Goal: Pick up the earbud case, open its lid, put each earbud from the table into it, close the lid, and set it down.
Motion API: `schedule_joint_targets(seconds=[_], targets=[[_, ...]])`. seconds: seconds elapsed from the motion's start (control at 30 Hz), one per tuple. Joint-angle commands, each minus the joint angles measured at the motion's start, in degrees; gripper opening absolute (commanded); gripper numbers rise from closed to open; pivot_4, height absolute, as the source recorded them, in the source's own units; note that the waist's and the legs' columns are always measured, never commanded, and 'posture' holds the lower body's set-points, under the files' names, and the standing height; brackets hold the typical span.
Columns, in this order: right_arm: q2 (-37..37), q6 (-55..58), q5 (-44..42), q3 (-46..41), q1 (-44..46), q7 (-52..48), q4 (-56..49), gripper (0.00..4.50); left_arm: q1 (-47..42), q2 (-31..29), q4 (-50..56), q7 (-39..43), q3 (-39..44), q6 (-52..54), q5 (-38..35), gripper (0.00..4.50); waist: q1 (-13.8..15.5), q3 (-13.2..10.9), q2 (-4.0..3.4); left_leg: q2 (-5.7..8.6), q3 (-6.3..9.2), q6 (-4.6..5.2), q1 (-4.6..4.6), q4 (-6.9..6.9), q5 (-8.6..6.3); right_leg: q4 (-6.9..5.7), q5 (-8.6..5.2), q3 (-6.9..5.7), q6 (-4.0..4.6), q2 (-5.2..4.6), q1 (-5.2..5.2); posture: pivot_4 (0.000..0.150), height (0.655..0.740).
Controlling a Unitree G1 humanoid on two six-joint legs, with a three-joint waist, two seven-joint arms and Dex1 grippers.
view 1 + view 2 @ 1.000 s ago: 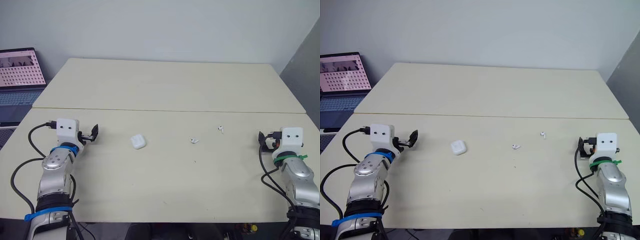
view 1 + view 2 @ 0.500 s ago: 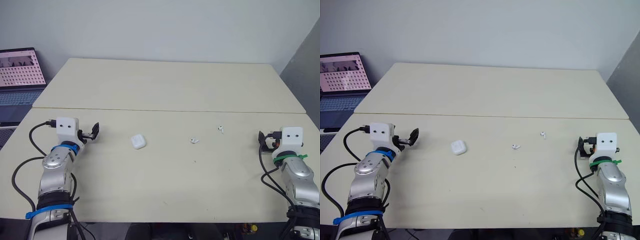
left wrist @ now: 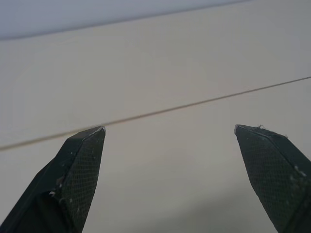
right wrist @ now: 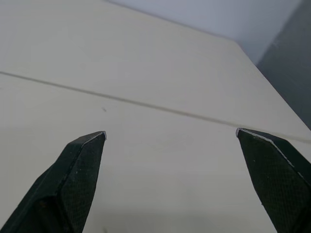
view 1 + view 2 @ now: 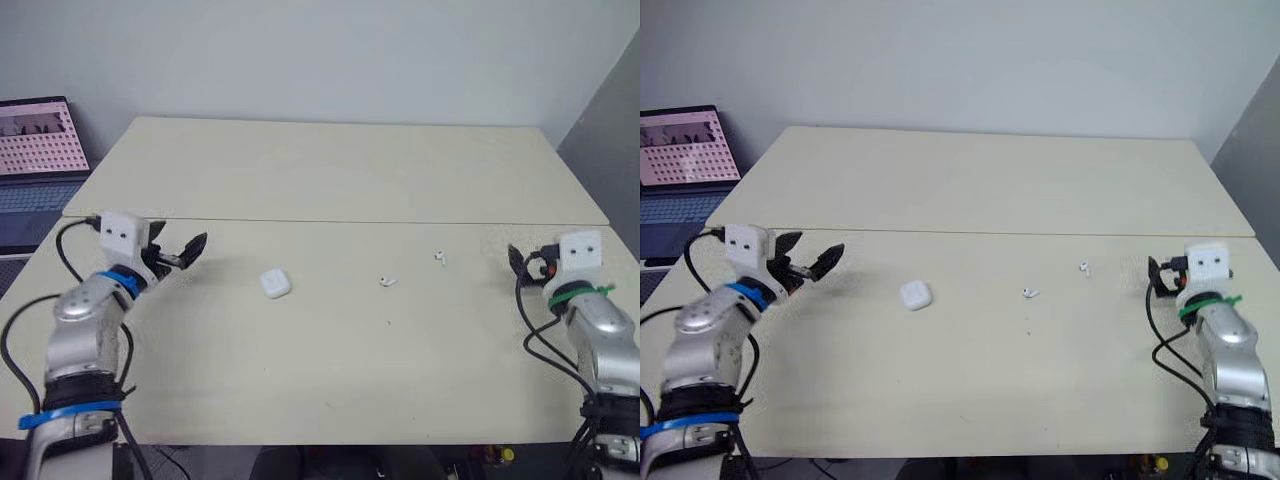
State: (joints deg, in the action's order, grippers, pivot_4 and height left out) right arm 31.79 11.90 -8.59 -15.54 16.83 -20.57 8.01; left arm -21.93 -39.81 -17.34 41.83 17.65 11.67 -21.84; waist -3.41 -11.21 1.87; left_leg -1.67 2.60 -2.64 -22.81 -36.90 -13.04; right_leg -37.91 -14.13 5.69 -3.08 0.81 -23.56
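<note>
A small white earbud case [image 5: 275, 283] lies with its lid down on the cream table [image 5: 330, 360], left of centre. Two white earbuds rest to its right: one [image 5: 387, 281] near the middle, the other [image 5: 440, 258] a little farther right and back. My left gripper [image 5: 182, 250] hovers open above the table, a short way left of the case, its black fingers [image 3: 77, 170] spread wide with nothing between them. At the table's right edge my right gripper [image 5: 518, 262] is open too, its fingers [image 4: 73, 179] apart over bare tabletop, right of the farther earbud.
A seam [image 5: 340, 222] runs across where two tabletops meet, behind the objects. A laptop [image 5: 38, 150] with a lit screen sits off the table's far left. A grey wall stands behind.
My left arm has lifted and swung left, its gripper now higher and turned more toward the case. The right gripper has risen slightly. Case and earbuds have not moved.
</note>
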Motion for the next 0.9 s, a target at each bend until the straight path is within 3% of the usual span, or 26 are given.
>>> schedule_joint_targets(seconds=[0.03,0.17,0.33,0.57,0.9], targets=[[1.23,1.34,-5.15,4.7,4.11,-11.64,-3.24,4.5,-1.22,-3.93,8.54,9.45,-3.33,7.49,-4.71,4.47,-0.06,0.0,0.0,-0.01,0.01,0.0,0.01,0.01,0.0,0.0,0.0,0.0,0.0,0.01,0.0,0.15,0.74],[-0.01,4.84,-10.03,11.63,8.15,-22.92,-6.15,4.5,-2.16,-6.74,13.06,16.56,-8.27,12.55,-5.61,4.47,-0.08,-0.01,-0.01,-0.01,0.04,0.0,0.0,0.07,0.0,0.02,-0.03,-0.02,0.04,0.02,-0.01,0.15,0.74],[-4.99,11.59,-14.26,21.92,12.06,-31.38,-12.2,4.5,-3.62,-7.93,12.86,23.3,-16.22,11.5,-1.48,4.47,-0.04,-0.02,-0.03,-0.02,0.12,0.0,-0.05,0.08,0.0,-0.02,-0.05,-0.09,0.07,0.04,-0.07,0.15,0.74],[-8.64,14.94,-12.96,29.67,12.2,-32.79,-16.76,4.5,-5.01,-5.15,6.67,24.51,-21.46,5.61,4.88,4.47,0.24,-0.02,-0.03,-0.02,0.16,0.0,-0.14,0.03,0.0,-0.02,-0.06,-0.14,0.09,0.02,-0.11,0.15,0.74],[-6.94,17.09,-12.84,29.78,11.23,-31.99,-20.18,4.5,-8.21,-0.5,-4.88,25.97,-24.46,-1.78,10.12,4.47,0.22,-0.02,-0.03,-0.02,0.15,0.0,-0.17,0.0,0.0,-0.07,-0.07,-0.14,0.1,0.04,-0.18,0.15,0.74]])
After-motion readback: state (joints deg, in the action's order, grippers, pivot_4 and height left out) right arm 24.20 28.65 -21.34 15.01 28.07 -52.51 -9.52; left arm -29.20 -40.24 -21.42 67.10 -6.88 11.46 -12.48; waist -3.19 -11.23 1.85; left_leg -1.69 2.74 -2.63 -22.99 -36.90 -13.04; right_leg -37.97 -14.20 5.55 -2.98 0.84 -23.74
